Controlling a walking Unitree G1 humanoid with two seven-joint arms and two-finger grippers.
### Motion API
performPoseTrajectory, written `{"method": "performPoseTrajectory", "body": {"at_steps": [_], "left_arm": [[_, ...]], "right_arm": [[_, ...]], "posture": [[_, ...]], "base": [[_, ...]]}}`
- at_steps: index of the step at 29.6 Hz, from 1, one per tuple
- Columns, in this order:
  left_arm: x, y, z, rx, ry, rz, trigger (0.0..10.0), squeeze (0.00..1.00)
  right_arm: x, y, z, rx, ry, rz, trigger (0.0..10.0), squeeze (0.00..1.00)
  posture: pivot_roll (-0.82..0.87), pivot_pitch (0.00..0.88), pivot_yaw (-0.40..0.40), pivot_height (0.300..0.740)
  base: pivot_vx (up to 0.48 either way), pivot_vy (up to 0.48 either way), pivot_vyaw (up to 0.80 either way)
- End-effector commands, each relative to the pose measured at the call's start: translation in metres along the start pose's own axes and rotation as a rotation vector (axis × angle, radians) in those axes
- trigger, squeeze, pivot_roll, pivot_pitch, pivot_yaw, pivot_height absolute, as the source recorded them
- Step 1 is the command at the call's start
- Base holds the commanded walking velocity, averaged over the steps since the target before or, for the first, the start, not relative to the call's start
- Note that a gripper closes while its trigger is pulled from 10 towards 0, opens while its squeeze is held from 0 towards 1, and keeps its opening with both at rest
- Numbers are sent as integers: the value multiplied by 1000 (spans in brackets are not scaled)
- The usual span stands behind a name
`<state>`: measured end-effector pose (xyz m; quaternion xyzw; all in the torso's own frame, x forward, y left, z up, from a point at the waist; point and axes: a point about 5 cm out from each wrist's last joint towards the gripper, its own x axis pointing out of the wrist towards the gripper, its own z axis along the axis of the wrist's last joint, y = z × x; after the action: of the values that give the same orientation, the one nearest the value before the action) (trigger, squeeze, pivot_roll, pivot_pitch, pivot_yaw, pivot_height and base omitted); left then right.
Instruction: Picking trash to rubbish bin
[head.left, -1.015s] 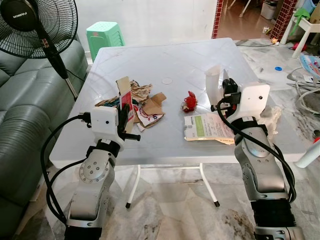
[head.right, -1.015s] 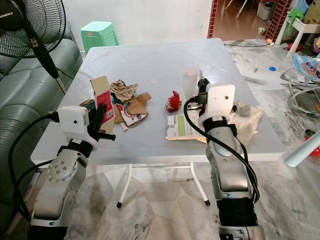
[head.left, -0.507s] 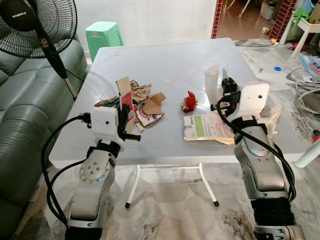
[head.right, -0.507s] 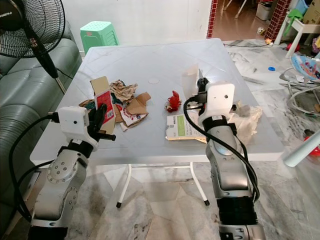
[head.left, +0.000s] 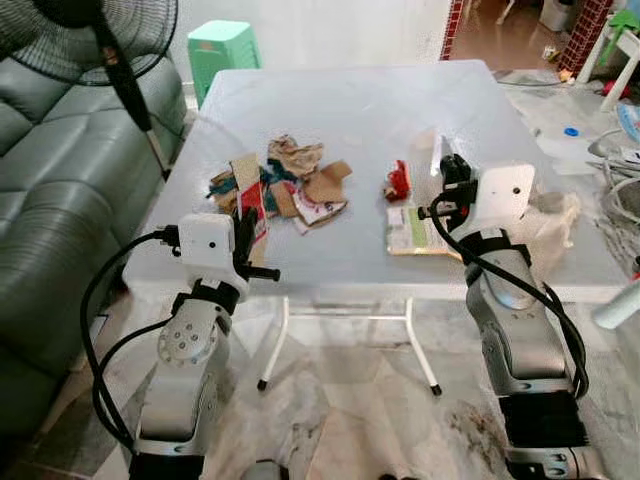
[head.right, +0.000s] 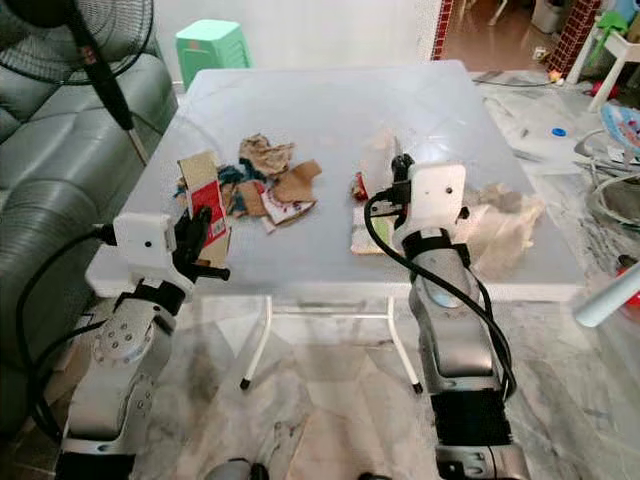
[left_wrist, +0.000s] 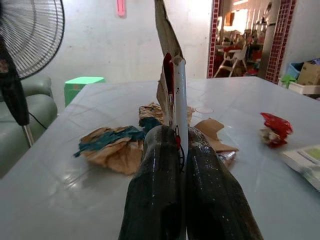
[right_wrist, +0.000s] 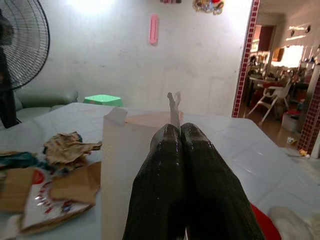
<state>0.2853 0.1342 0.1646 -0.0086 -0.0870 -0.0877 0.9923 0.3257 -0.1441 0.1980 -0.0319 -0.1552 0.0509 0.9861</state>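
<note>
My left gripper is shut on a flattened brown and red carton, held upright at the white table's near left edge; in the left wrist view the carton rises from between the black fingers. My right gripper is shut on a pale, see-through paper piece over the table's near right part, and that piece stands before the fingers. A heap of torn cardboard and paper scraps, a red wrapper and a green-and-white printed sheet lie on the table.
A crumpled whitish bag lies at the table's right edge. A grey-green sofa and a standing fan are on the left, a green stool behind the table. Marble floor lies below, clutter far right.
The whole picture has shifted: the camera has drawn back and the table sits farther off, with more floor showing. Both grippers still hold their pieces.
</note>
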Motion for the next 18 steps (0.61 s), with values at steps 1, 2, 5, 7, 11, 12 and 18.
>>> {"method": "performPoseTrajectory", "body": {"at_steps": [1,2,5,7,11,12,18], "left_arm": [[0,0,4,-4,-16,2,10000,0],[0,0,4,-4,-17,3,10000,0],[0,0,4,-4,-18,4,10000,0],[0,0,4,-5,-18,5,10000,0],[0,0,4,-7,-19,7,10000,0],[0,0,4,-7,-19,7,10000,0],[1,1,4,-9,-18,11,10000,0]], "right_arm": [[1,-2,1,4,0,-3,10000,0],[1,-2,1,4,0,-4,10000,0],[2,-3,2,3,-1,-5,10000,0],[2,-3,2,3,-1,-6,10000,0],[3,-3,2,2,-3,-7,10000,0],[3,-3,2,2,-3,-7,10000,0],[3,-4,3,0,-6,-12,10000,0]], "posture": [[33,31,21,740],[33,31,21,740],[33,30,20,740],[33,29,20,740],[33,28,19,740],[33,28,19,740],[28,27,23,740]], "base": [[-326,0,0],[-326,0,0],[-284,0,0],[-268,0,0],[-131,0,0],[0,0,0],[0,0,0]]}}
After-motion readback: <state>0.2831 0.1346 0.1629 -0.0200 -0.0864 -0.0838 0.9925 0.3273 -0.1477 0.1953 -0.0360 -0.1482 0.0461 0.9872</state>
